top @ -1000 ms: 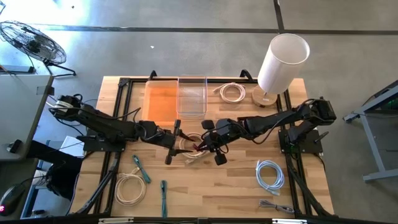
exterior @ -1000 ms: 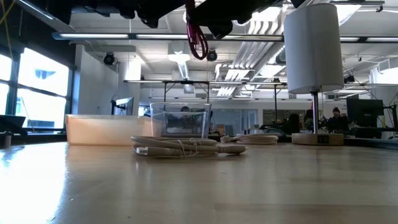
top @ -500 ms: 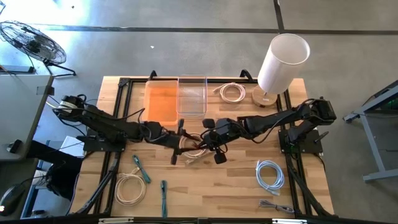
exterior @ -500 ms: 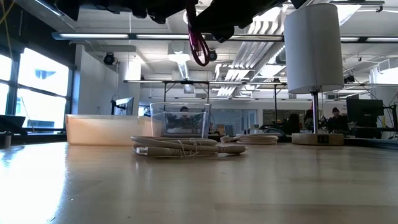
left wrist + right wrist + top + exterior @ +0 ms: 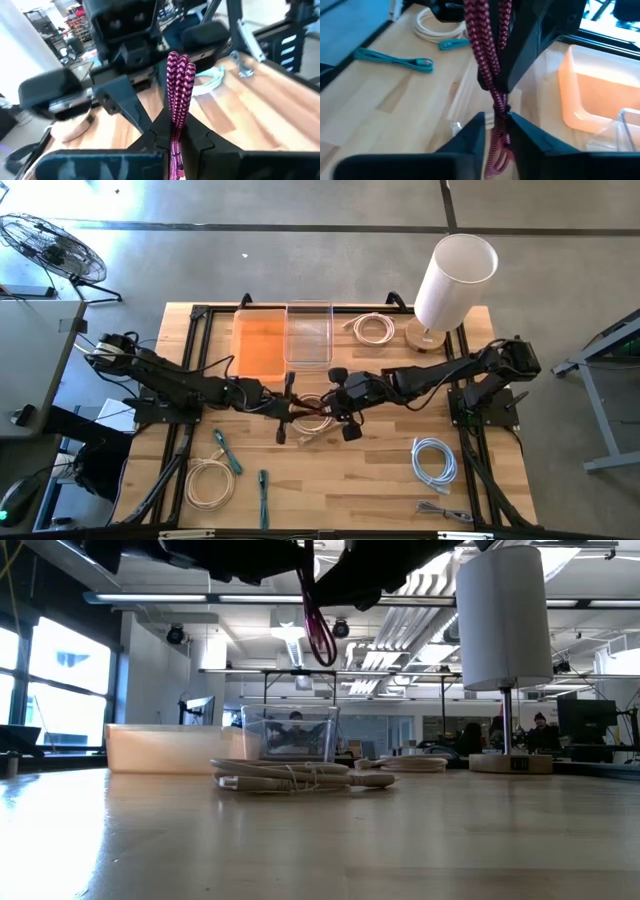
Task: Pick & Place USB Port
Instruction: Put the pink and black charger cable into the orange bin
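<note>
A pink-and-black braided USB cable [image 5: 318, 415], folded into a short bundle, hangs in the air over the table's middle, between my two grippers; its loop [image 5: 319, 628] dangles well above the tabletop. My left gripper [image 5: 298, 412] reaches in from the left and is shut on it [image 5: 175, 137]. My right gripper [image 5: 336, 408] faces it from the right. Its fingers [image 5: 497, 122] stand slightly apart on either side of the same bundle, and I cannot tell whether they touch it. My left gripper pinches the folded cable's strands [image 5: 176, 120] between its two fingers, several strands together. The fingers come in about level from the table's left and lie across the bundle. The cable is lifted clear of the table, one folded end above the fingers and a loop below.
Under the grippers lies a beige cable bundle [image 5: 312, 428]. An orange tray [image 5: 258, 340] and a clear bin [image 5: 308, 332] stand at the far side, a white lamp [image 5: 450, 280] at the far right. White coils [image 5: 435, 458] [image 5: 208, 480] and teal cables [image 5: 228, 452] lie nearer.
My left gripper has moved toward the table's right, up to the hanging cable, and has taken hold of it beside my right gripper. The cable stays lifted at about the same height and has swung slightly.
</note>
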Controlling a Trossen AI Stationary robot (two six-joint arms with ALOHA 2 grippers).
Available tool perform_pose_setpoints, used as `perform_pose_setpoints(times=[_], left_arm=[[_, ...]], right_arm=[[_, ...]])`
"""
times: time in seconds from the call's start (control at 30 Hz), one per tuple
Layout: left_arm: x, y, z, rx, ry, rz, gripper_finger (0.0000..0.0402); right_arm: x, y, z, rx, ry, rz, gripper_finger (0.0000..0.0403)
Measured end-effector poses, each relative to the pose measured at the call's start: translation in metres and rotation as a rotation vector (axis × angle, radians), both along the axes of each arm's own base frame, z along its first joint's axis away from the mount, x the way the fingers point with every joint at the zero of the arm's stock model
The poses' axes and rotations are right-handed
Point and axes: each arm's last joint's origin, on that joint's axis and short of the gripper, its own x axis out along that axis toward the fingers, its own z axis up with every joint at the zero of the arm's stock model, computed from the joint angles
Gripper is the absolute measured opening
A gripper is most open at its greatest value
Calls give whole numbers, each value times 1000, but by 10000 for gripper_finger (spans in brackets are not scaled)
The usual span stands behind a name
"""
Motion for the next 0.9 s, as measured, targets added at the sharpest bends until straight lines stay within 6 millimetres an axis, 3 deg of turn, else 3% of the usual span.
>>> perform_pose_setpoints(times=[0.13,0.33,0.5,0.63,0.9], left_arm=[[-9,4,3,53,57,68,8],[-36,18,2,187,256,344,8],[-51,32,-3,353,405,497,8],[-58,49,-9,389,505,600,8],[-70,98,-19,213,622,884,9]], right_arm=[[-2,2,-1,-72,12,-62,137],[-10,2,0,-192,54,-197,193],[-15,2,-4,-234,115,-227,203],[-17,0,-6,-220,143,-238,204],[-18,0,-8,-225,168,-233,204]])
